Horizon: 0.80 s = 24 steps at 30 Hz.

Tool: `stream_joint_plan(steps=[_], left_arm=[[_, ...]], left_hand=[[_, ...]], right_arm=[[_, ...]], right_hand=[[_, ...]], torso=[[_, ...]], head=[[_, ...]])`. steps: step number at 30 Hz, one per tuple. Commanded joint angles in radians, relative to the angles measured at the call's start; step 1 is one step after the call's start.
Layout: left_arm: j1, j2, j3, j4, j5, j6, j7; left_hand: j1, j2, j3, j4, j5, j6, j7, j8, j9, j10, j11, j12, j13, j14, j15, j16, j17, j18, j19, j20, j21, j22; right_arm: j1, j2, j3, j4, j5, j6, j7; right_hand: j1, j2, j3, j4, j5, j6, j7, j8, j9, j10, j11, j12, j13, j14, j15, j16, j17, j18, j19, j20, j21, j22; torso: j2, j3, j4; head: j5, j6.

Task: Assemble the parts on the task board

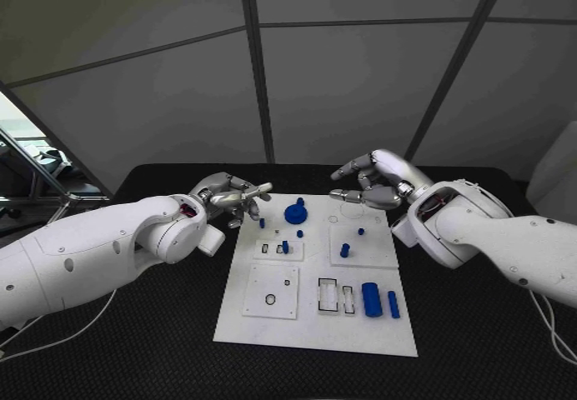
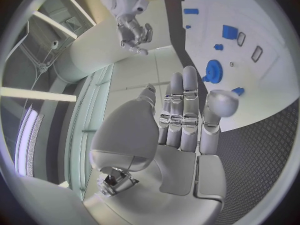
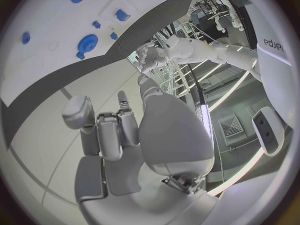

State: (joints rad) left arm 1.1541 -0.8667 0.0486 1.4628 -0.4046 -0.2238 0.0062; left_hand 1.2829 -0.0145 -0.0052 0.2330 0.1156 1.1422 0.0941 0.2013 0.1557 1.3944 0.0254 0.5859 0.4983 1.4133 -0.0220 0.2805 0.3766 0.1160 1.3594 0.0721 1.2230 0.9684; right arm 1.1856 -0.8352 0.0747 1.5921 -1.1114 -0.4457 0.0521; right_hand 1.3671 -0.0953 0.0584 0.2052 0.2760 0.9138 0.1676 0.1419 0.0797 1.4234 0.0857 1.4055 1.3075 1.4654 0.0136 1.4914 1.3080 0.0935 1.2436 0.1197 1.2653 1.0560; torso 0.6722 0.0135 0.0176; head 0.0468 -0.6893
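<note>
Task board (image 1: pixel 315 333): white plate lying in the middle of the black table (image 1: pixel 481 350), carrying several raised white panels and a scatter of blue parts. Blue gear (image 1: pixel 296 214) sitting at the far end of the board; a small blue peg (image 1: pixel 261 222) standing just left of it; another small blue piece (image 1: pixel 283 247) standing in the left middle panel; a further blue peg (image 1: pixel 345 249) standing on the right middle panel; a thick blue cylinder (image 1: pixel 372 299) and a slimmer blue pin (image 1: pixel 393 304) lying side by side at the near right, just beside a black-outlined slot (image 1: pixel 327 294) that is standing vacant. Left hand (image 1: pixel 232 198): hovering over the far left corner of the board, fingers stretched out and holding nothing, as the left wrist view (image 2: pixel 181 120) is also showing. Right hand (image 1: pixel 375 182): hanging above the far right corner, fingers partly bent, grasping nothing that I can make out; its palm is showing bare in the right wrist view (image 3: pixel 125 135). Step in hand, by my reckoning: choosing and approaching a part, with no part yet lifted and the assembly looking barely under way. Next move is calling for one hand to be coming down onto a loose part, likely the gear or the pieces at the near right, and closing on it squarely before carrying it to its seat.
</note>
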Motion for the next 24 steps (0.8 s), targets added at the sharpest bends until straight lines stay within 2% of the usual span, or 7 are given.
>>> stream_joint_plan(steps=[1, 6, 8, 11, 15, 19, 24], left_arm=[[0.011, 0.009, 0.002, 0.008, -0.269, 0.136, -0.271], [0.030, 0.041, 0.002, 0.006, -0.425, 0.212, -0.414], [0.034, 0.053, 0.002, 0.002, -0.458, 0.229, -0.444], [0.041, 0.081, 0.002, -0.012, -0.505, 0.253, -0.498], [0.049, 0.114, 0.001, -0.032, -0.536, 0.274, -0.551], [0.057, 0.147, -0.003, -0.051, -0.564, 0.291, -0.582], [0.063, 0.178, -0.009, -0.067, -0.581, 0.306, -0.599]], left_hand=[[0.005, 0.004, -0.033, -0.007, 0.004, -0.022, -0.013, 0.067, 0.057, -0.038, -0.016, 0.303, 0.300, 0.000, -0.010, -0.013, 0.037, -0.032, 0.008, 0.003, 0.091, 0.118], [-0.023, 0.034, -0.104, 0.035, 0.002, -0.077, -0.020, 0.208, 0.174, -0.035, -0.016, 0.594, 0.599, 0.004, -0.006, -0.038, 0.093, -0.050, 0.044, 0.006, 0.186, 0.269], [-0.038, 0.042, -0.120, 0.050, 0.001, -0.090, -0.021, 0.241, 0.204, -0.027, -0.017, 0.630, 0.637, 0.006, -0.008, -0.044, 0.104, -0.056, 0.056, 0.007, 0.202, 0.298], [-0.054, 0.060, -0.146, 0.054, 0.001, -0.124, -0.021, 0.296, 0.258, -0.029, -0.019, 0.654, 0.661, 0.008, -0.009, -0.056, 0.123, -0.062, 0.074, 0.006, 0.222, 0.337], [-0.028, 0.078, -0.157, 0.051, 0.001, -0.183, -0.014, 0.340, 0.311, -0.103, -0.011, 0.565, 0.561, 0.011, -0.008, -0.070, 0.144, -0.041, 0.030, 0.005, 0.154, 0.221], [-0.018, 0.085, -0.163, 0.050, 0.003, -0.198, -0.017, 0.368, 0.340, -0.076, -0.014, 0.607, 0.605, 0.013, -0.010, -0.080, 0.157, -0.060, 0.089, 0.003, 0.202, 0.318], [-0.019, 0.086, -0.180, 0.051, 0.005, -0.208, -0.025, 0.420, 0.388, -0.008, -0.020, 0.723, 0.734, 0.016, -0.012, -0.092, 0.172, -0.072, 0.119, -0.001, 0.233, 0.379]], right_arm=[[0.011, -0.006, 0.000, -0.022, 0.084, 0.032, 0.019], [0.019, -0.012, 0.001, -0.042, 0.031, 0.035, 0.003], [0.020, -0.013, 0.001, -0.046, 0.013, 0.034, -0.001], [0.021, -0.017, 0.001, -0.055, -0.010, 0.032, -0.009], [0.022, -0.016, 0.001, -0.066, -0.022, 0.030, -0.011], [0.022, -0.010, 0.001, -0.078, -0.027, 0.028, -0.013], [0.022, -0.007, 0.001, -0.084, -0.029, 0.025, -0.018]], right_hand=[[-0.002, 0.007, -0.007, -0.001, 0.000, 0.005, -0.002, 0.004, -0.001, -0.001, -0.005, -0.006, 0.086, 0.064, -0.006, -0.007, 0.107, 0.015, -0.007, -0.002, -0.006, -0.007], [-0.001, 0.007, -0.017, -0.004, 0.023, 0.005, -0.004, 0.008, -0.003, 0.001, -0.008, -0.006, 0.085, 0.064, -0.009, -0.013, 0.101, 0.015, -0.004, -0.005, -0.010, -0.009], [0.000, 0.007, -0.022, -0.006, 0.037, 0.004, -0.005, 0.008, -0.005, 0.001, -0.008, -0.006, 0.084, 0.064, -0.010, -0.014, 0.099, 0.015, -0.003, -0.006, -0.012, -0.011], [0.000, 0.006, -0.027, -0.007, 0.048, 0.003, -0.005, 0.009, -0.005, 0.002, -0.009, -0.007, 0.083, 0.064, -0.011, -0.016, 0.098, 0.015, -0.002, -0.007, -0.014, -0.012], [0.001, 0.006, -0.033, -0.008, 0.072, 0.007, -0.007, 0.015, -0.006, -0.004, -0.010, -0.014, 0.076, 0.063, -0.012, -0.022, 0.090, 0.017, -0.006, -0.008, -0.021, -0.022], [0.007, 0.009, -0.037, -0.010, 0.101, 0.008, -0.008, 0.018, -0.006, -0.014, -0.012, -0.027, 0.063, 0.060, -0.014, -0.032, 0.075, 0.020, -0.014, -0.010, -0.033, -0.038], [0.007, 0.009, -0.037, -0.010, 0.103, 0.008, -0.008, 0.019, -0.007, -0.015, -0.012, -0.029, 0.060, 0.059, -0.014, -0.034, 0.073, 0.020, -0.015, -0.010, -0.036, -0.041]], torso=[[-0.018, 0.0043, -0.0049], [-0.026, 0.0072, -0.0036], [-0.027, 0.0080, -0.0023], [-0.028, 0.0074, -0.0017], [-0.025, 0.0081, -0.0045], [-0.024, 0.0077, -0.0042], [-0.023, 0.0082, -0.0026]], head=[[0.007, -0.004], [0.009, -0.010], [0.009, -0.012], [0.011, -0.016], [0.011, -0.017], [0.012, -0.020], [0.011, -0.023]])
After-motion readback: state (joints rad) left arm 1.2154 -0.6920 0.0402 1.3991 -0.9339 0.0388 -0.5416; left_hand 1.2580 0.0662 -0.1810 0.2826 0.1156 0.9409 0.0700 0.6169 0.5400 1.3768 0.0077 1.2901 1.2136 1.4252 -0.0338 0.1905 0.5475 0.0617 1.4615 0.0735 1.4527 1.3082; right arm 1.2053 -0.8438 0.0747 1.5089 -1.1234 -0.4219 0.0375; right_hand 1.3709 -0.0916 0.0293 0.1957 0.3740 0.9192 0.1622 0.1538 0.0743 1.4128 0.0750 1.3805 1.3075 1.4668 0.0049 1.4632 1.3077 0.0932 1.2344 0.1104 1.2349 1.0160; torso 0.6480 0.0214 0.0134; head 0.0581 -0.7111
